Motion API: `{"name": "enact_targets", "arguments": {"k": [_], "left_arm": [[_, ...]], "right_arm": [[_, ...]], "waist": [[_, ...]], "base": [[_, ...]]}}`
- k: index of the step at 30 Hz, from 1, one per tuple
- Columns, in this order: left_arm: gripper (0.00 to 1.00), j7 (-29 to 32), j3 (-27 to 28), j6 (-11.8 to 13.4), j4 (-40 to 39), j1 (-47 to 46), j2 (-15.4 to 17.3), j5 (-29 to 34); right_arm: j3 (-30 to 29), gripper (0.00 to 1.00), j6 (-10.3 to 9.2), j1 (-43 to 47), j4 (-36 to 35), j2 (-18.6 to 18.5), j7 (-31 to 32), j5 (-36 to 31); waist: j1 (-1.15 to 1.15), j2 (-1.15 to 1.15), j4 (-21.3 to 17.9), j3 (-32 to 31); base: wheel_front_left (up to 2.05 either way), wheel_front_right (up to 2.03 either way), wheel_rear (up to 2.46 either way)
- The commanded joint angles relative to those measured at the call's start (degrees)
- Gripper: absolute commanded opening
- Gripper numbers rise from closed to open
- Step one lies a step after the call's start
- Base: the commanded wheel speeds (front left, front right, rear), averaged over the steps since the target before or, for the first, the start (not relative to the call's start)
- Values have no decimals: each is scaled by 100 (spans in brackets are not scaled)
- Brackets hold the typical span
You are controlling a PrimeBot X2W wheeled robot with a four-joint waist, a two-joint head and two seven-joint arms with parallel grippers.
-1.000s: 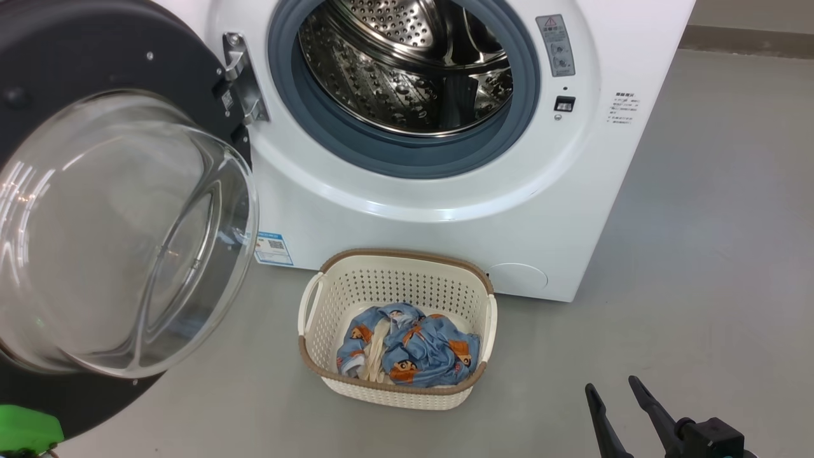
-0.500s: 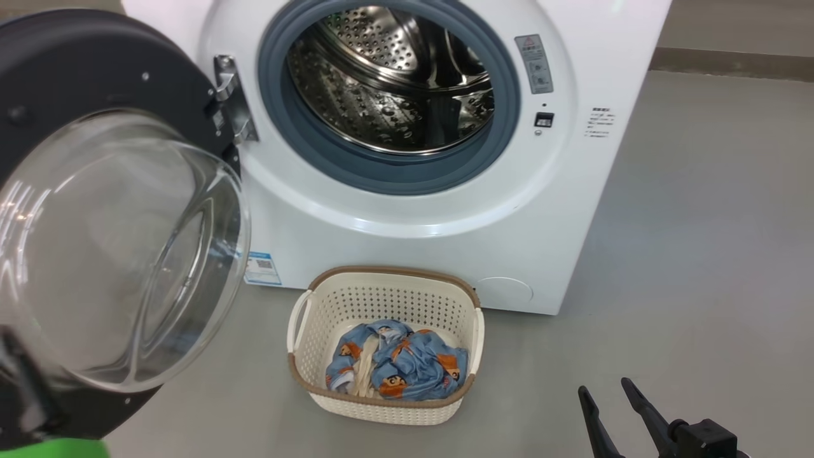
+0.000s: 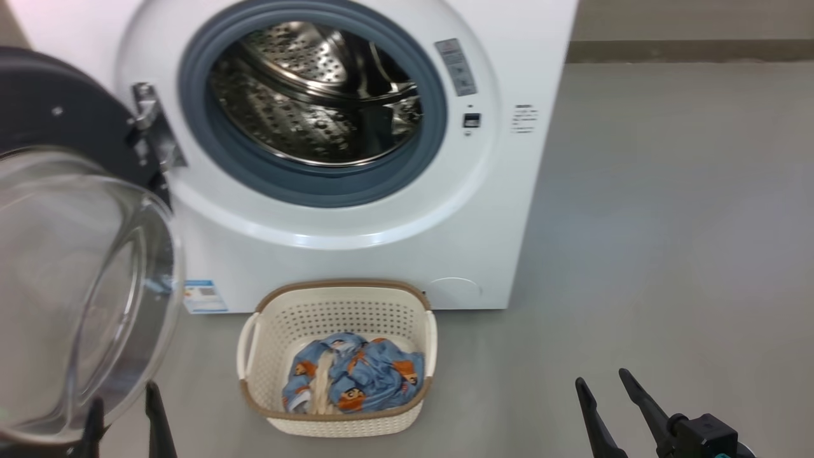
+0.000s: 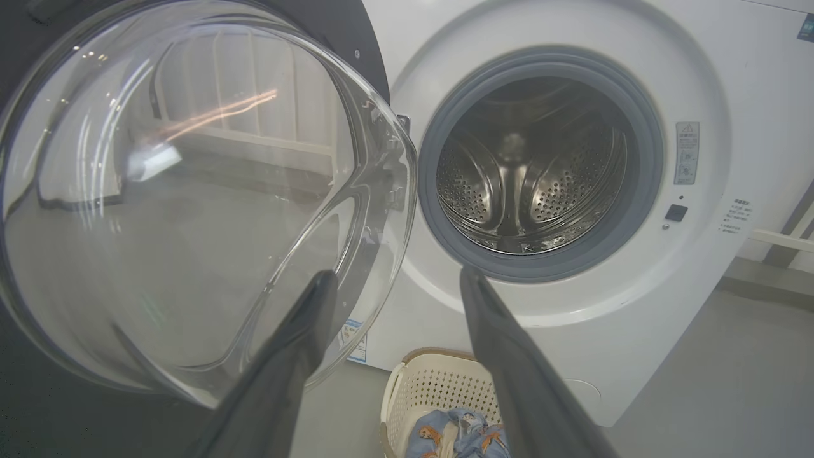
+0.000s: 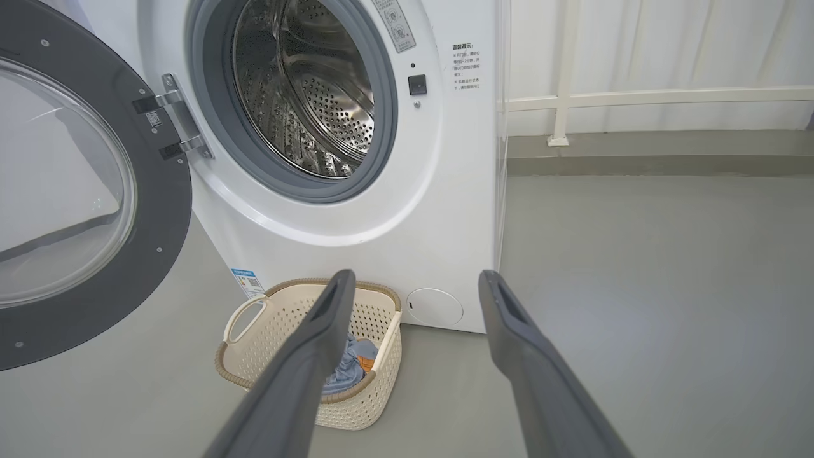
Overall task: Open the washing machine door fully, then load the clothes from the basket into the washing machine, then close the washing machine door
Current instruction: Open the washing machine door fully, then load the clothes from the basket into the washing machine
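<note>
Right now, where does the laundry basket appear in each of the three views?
Head view: the basket is at bottom centre, whole.
Left wrist view: basket at the bottom edge, near centre, its lower part cut off.
Right wrist view: basket in the lower half, left of centre.
Shared landmark: the blue label sticker, up and left of the basket in all three.

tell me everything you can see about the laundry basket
The basket is small, cream plastic, with perforated walls, a brown woven-look rim and a white loop handle on each side. It stands upright on the grey floor just in front of the washing machine, below the open drum. Inside lies a crumpled bundle of clothes, light blue with orange cartoon figures and some cream fabric.
</note>
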Motion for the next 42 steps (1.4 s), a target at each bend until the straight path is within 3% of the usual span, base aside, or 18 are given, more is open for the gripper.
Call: {"name": "enact_targets", "arguments": {"k": [1,10,23,42], "left_arm": [[100,-96,200,-69,43,-45,42,-46],[100,-170,394,-339,596,319,-75,-113],[100,-173,675,-807,683,458,-264,398],[100,-174,740,-880,776,436,-299,578]], "right_arm": [[129,100,51,-206,-183,-36,-69,-38],[18,100,51,-195,-279,-76,-69,-149],[-97,100,51,-136,-320,-95,-69,-222],[-87,100,51,-120,-303,-39,-69,-214]], "waist": [[0,0,-330,2],[0,0,-867,22],[0,0,-1017,-13],[0,0,-896,-96]], "base": [[0,0,0],[0,0,0],[0,0,0],[0,0,0]]}}
